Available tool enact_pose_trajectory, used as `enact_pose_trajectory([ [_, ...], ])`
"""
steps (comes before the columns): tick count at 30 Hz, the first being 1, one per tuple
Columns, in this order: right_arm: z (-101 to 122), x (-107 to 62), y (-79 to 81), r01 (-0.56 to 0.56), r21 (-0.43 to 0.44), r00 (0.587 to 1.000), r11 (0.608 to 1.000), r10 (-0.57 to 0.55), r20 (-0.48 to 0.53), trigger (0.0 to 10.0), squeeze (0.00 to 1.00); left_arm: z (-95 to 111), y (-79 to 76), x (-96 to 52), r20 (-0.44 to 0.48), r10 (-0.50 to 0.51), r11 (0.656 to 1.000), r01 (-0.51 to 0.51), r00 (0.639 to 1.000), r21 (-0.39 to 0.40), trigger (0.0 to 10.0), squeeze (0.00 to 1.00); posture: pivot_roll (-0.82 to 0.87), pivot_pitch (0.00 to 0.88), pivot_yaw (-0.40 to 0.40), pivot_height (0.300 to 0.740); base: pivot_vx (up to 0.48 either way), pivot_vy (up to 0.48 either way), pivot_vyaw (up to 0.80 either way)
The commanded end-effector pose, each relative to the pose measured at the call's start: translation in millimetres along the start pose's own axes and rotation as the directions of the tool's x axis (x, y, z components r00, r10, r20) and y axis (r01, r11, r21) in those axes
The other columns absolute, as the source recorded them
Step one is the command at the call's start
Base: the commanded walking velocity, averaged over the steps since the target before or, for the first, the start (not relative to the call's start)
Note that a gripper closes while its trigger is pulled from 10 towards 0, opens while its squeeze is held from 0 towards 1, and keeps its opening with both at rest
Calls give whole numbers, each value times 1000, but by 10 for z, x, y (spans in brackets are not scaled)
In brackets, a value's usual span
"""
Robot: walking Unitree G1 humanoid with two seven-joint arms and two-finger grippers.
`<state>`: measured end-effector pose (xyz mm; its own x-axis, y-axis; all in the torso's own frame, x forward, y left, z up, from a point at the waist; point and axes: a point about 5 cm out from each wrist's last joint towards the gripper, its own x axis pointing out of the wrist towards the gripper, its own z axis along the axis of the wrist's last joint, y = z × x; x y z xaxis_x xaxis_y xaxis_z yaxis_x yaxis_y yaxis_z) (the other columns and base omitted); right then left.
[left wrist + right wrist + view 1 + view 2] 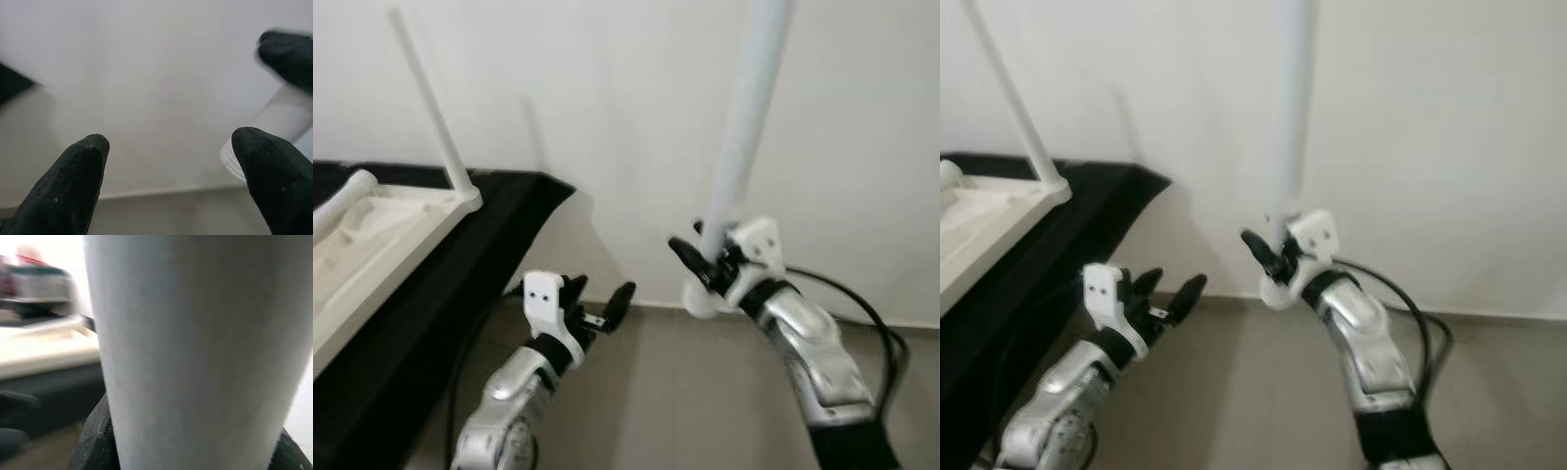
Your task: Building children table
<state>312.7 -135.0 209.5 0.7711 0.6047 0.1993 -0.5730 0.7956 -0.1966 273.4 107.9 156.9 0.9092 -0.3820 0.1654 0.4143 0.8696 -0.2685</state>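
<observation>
My right gripper (710,257) is shut on a long pale table leg (739,137), holding it upright in front of the white wall; the leg (195,347) looms close in the right wrist view. The white tabletop (372,245) lies upside down on a black surface (460,284) at the left, with one thin leg (431,108) standing up from its corner. My left gripper (597,304) hovers open and empty, low between the black surface and the held leg. Its fingers (73,181) frame the wall, with the leg's lower end (274,132) to one side.
The white wall (607,117) stands close ahead, meeting a beige floor (685,392) at a skirting line. A black cable (871,323) loops beside my right arm. The black surface's corner (553,186) juts toward the wall.
</observation>
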Motion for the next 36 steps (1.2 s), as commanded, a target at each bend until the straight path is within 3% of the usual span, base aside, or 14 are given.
enact_pose_trajectory([
  [1, 110, 75, 148, -104, -5, 993, 995, 105, 52, 10000, 0, 4, 97, -56, -7, 37, 999, -37, 999, 8, 10000, 0, -40, 59, 29, 740, 412, 0, 800],
  [11, 299, 65, 193, -255, -42, 961, 966, 258, 98, 10000, 0, -7, 49, -50, -14, 18, 1000, -17, 1000, 25, 10000, 0, -32, 35, 23, 740, 385, 0, 800],
  [19, 356, 60, 180, -298, -64, 947, 953, 303, 105, 10000, 0, -26, 16, -30, -18, 4, 1000, -4, 1000, 19, 10000, 0, -39, 3, 28, 740, 327, 0, 800],
  [36, 386, 74, 176, -363, -88, 923, 928, 371, 102, 10000, 0, -103, 21, 21, -31, 20, 998, -18, 999, 54, 10000, 0, -50, 0, 36, 740, 0, 0, 800],
])
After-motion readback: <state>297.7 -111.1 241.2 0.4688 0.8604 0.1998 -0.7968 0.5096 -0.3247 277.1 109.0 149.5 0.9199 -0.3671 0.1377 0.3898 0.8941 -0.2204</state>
